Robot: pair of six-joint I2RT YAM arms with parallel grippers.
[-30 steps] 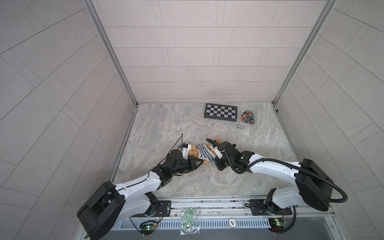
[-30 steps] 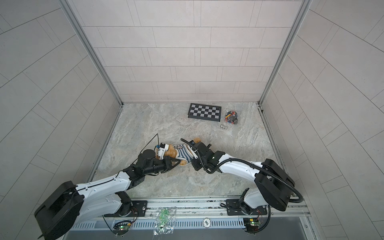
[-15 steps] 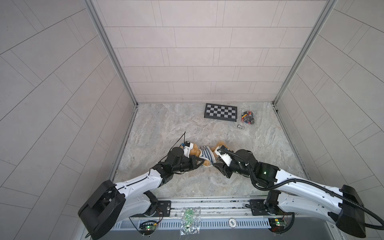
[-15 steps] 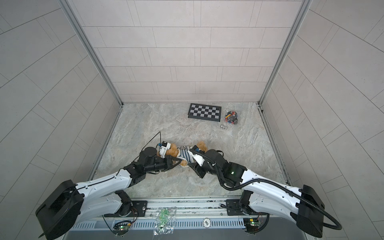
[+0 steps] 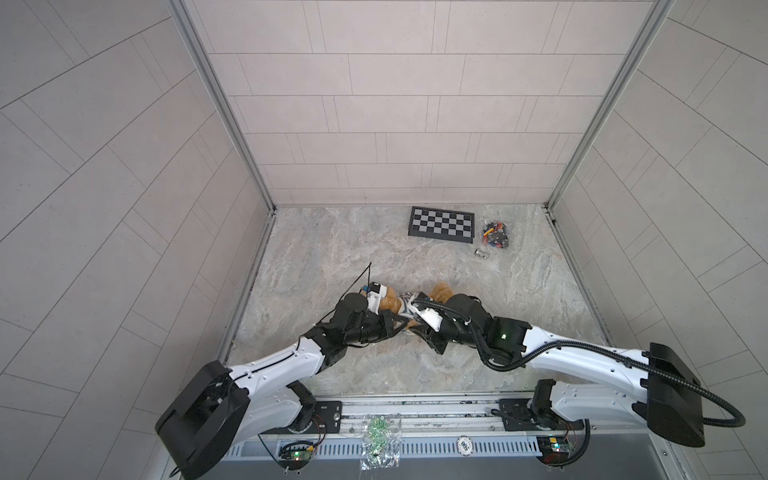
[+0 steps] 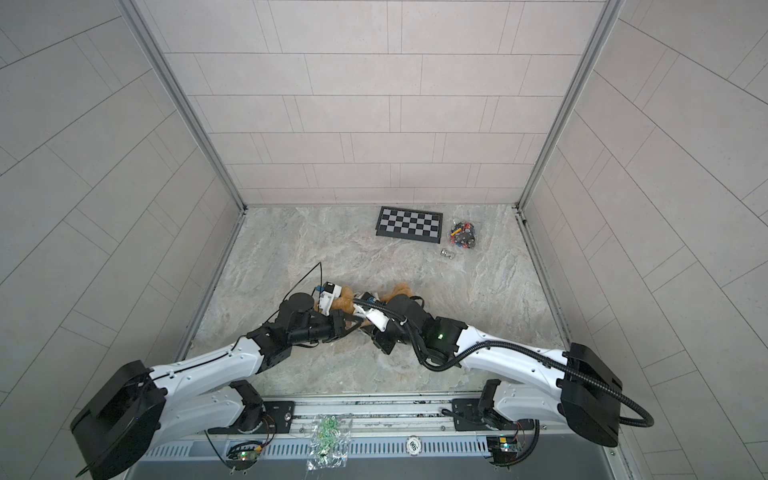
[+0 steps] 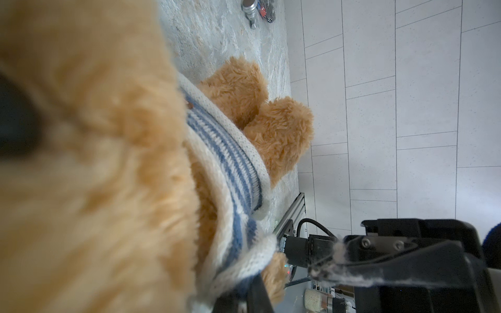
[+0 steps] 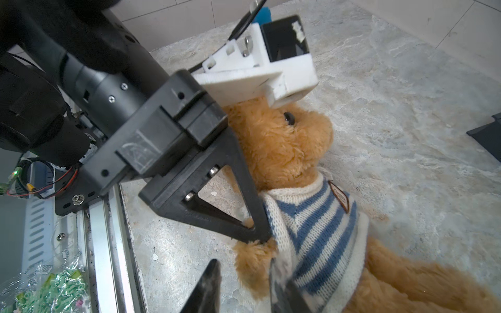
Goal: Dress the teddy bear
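Left arm [image 5: 274,370], white shells with black joints, is stretched low, forward and inward. Black triangular-fingered left gripper [image 8: 259,236] has its jaws pinched together at the tips, with the white camera mount on the far side of the wrist. Right arm [image 5: 582,361] mirrors it, elbow low, wrist angled inward. Black right gripper [image 8: 244,273] faces the left one, nearly tip to tip, jaws parted.

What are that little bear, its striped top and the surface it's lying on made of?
Teddy bear: golden-brown plush, probably synthetic, judging by its long fuzzy pile. Sweater: blue-and-white knitted yarn, matte; the stitch rows show clearly. Tabletop: smooth, with grey veining like stone; whether it is real marble or a printed laminate cannot be told.
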